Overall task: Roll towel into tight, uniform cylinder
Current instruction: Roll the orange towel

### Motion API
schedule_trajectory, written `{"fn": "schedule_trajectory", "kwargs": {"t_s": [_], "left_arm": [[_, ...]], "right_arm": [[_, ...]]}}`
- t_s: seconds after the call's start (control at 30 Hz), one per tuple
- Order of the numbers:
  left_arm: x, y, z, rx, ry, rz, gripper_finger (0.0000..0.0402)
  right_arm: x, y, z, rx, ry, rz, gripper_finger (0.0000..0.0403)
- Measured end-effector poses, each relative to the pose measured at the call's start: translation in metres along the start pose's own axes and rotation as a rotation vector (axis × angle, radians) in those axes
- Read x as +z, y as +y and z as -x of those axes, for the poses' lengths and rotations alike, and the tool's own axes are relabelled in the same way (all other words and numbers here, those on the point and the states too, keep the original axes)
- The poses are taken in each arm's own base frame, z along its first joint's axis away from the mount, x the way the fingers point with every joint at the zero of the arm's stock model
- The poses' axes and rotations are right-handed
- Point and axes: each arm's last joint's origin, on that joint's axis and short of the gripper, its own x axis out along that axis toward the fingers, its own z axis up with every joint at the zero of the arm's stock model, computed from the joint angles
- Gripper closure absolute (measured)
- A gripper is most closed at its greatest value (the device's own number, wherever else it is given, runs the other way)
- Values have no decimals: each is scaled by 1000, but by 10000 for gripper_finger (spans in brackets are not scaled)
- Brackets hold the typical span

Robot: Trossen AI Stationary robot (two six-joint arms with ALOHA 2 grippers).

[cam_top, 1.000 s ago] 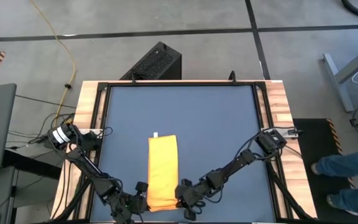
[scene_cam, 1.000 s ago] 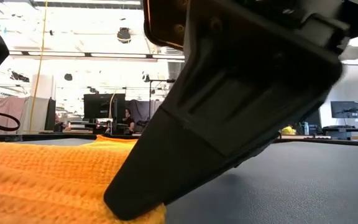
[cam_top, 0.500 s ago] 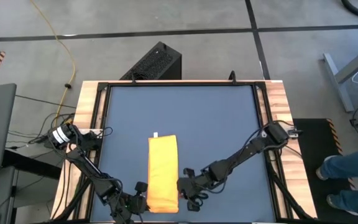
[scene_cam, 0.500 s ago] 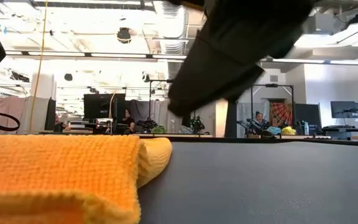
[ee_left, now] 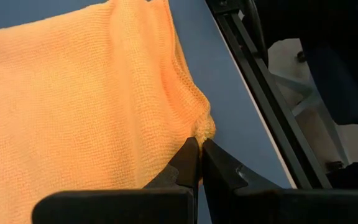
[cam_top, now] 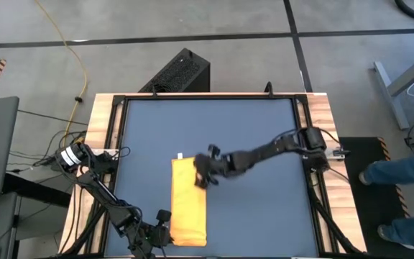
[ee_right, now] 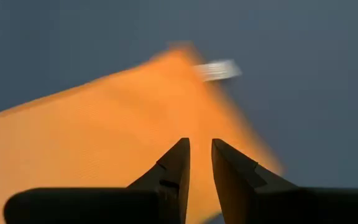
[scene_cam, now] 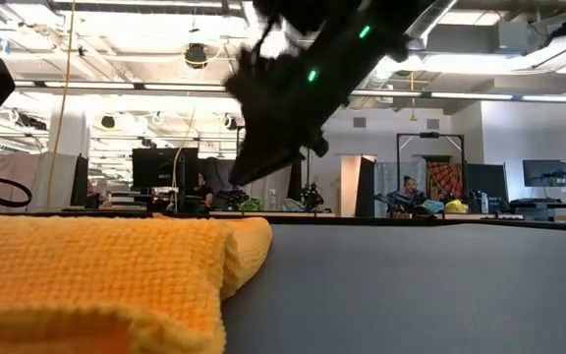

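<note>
Left hand: at the worktop's near edge, fingers pinched together on the towel's near corner.
Towel: flat yellow strip, left of centre — long axis near-to-far, white tag at far end.
Right hand: over the far end, fingers slightly parted, empty — the nearer hand there.
Writing: none legible.

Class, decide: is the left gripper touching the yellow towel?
Touching. The left wrist view shows the left gripper with fingertips closed against the bunched corner of the towel, no gap between them.
</note>
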Motion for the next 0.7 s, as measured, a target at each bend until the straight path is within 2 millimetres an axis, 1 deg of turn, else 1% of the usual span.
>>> {"fn": "schedule_trajectory", "kwargs": {"t_s": [0.07, 0.13, 0.23, 0.33, 0.4, 0.47, 0.6, 0.7], "left_arm": [[0, 0, 0, 0, 0, -6, 401], [0, 0, 0, 0, 0, -25, 401], [0, 0, 0, 0, 1, -45, 401], [-1, 0, 0, -3, 8, -59, 401], [-1, 0, 0, -7, 12, -63, 401], [-1, 0, 0, -5, 19, -65, 401], [-3, 1, 0, 3, 37, -68, 401], [-4, 2, 0, 7, 44, -70, 401]], "right_arm": [[6, -21, -7, -45, 11, -38, 310], [8, -38, -12, -78, 36, -81, 310], [9, -58, -18, -56, 109, -168, 301], [11, -73, -22, -15, 147, -229, 276], [13, -78, -23, -2, 152, -251, 252], [12, -79, -23, 18, 164, -257, 227], [9, -73, -22, 43, 184, -246, 181], [5, -69, -22, 62, 205, -246, 159]]}}
